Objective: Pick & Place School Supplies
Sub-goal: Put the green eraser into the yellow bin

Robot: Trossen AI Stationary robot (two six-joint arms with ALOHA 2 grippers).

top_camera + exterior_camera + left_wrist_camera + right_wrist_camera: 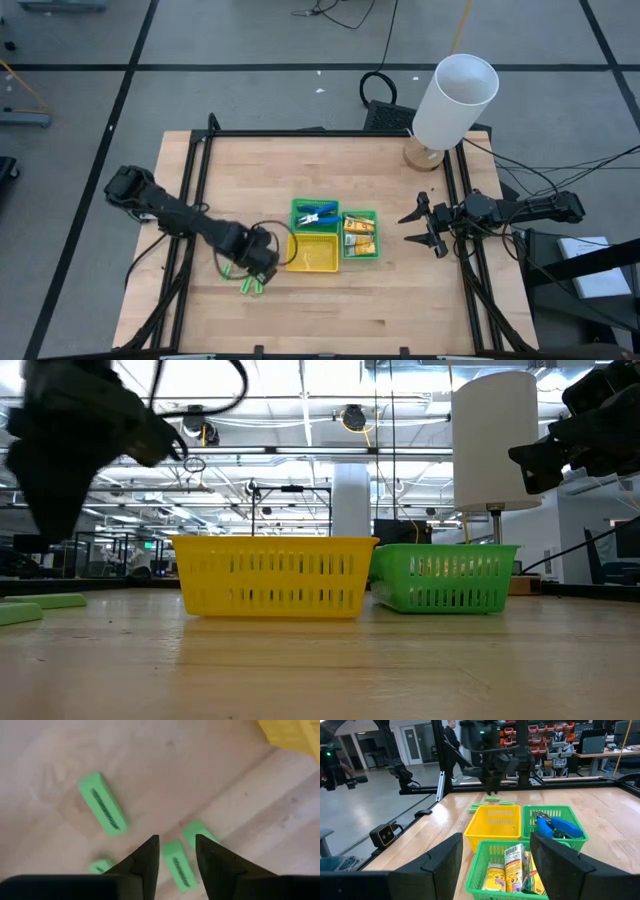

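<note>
hovering left gripper [176, 851] over flat rectangular green sticks [103, 809]

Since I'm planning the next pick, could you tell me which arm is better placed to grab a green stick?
Left. Its open gripper hovers directly over the green sticks; the right gripper waits beyond the trays.

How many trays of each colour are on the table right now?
Green trays: 2, the tool tray and the packet tray
Yellow tray: 1
Total: 3
</note>
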